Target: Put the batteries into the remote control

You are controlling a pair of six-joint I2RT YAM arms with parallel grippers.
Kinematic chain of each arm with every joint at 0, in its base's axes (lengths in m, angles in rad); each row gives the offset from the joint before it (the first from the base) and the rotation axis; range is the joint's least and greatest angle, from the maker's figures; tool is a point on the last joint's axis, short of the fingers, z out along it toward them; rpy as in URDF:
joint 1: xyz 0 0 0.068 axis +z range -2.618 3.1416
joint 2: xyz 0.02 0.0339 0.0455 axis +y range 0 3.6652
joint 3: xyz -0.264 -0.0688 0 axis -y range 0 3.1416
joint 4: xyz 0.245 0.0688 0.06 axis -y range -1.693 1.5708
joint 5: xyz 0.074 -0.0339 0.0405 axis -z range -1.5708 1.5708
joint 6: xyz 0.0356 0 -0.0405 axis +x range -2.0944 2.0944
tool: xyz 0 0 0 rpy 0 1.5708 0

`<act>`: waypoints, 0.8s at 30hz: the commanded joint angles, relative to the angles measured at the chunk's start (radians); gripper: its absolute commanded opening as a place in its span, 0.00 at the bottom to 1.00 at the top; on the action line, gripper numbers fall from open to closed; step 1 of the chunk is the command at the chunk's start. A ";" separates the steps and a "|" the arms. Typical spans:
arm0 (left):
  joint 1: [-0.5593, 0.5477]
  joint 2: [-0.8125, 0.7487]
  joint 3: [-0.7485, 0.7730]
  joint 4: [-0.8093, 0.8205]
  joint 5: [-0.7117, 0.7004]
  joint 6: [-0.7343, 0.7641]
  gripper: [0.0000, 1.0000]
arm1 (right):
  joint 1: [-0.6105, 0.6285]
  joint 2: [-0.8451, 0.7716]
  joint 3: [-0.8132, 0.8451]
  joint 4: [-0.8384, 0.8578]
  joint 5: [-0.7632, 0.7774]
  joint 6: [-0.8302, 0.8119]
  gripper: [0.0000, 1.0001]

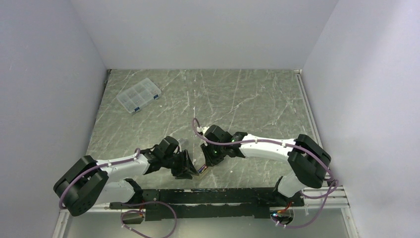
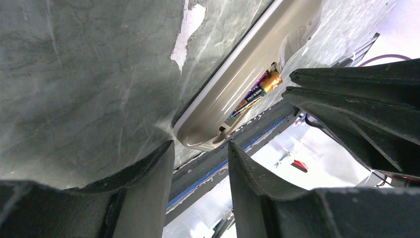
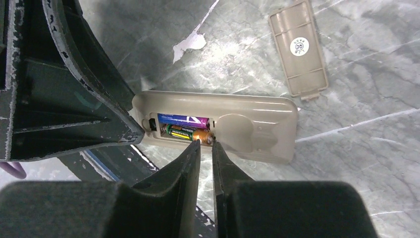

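Marbled grey-green tabletop (image 1: 247, 94) carries the remote control (image 3: 257, 129) back-up, directly ahead of the right gripper (image 3: 205, 144). Its fingers are nearly closed on nothing, tips at the copper end of one of two batteries (image 3: 184, 120) lying in the open bay. The left gripper (image 2: 200, 146), half open, holds the remote's end between its tips.

Remote control (image 3: 257, 129): plain beige-grey back.
Batteries (image 3: 185, 120): one blue fading to purple; the other dark green and black with a coppery-gold end.
Cover (image 3: 298, 49): beige, round white sticker.
Tabletop (image 3: 371, 124): grey-green marbling, pale veins, white chipped patch.
Box (image 1: 138, 95): clear, blue clasps.
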 commanded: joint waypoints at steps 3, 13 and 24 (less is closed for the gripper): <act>-0.005 0.000 0.012 0.034 0.010 -0.007 0.49 | -0.001 -0.035 0.059 -0.013 0.055 0.002 0.19; -0.005 -0.010 0.014 0.021 0.007 -0.005 0.49 | -0.001 0.000 0.064 -0.010 0.044 -0.002 0.19; -0.005 0.008 0.016 0.035 0.013 -0.005 0.48 | 0.000 0.038 0.057 0.004 0.012 0.000 0.19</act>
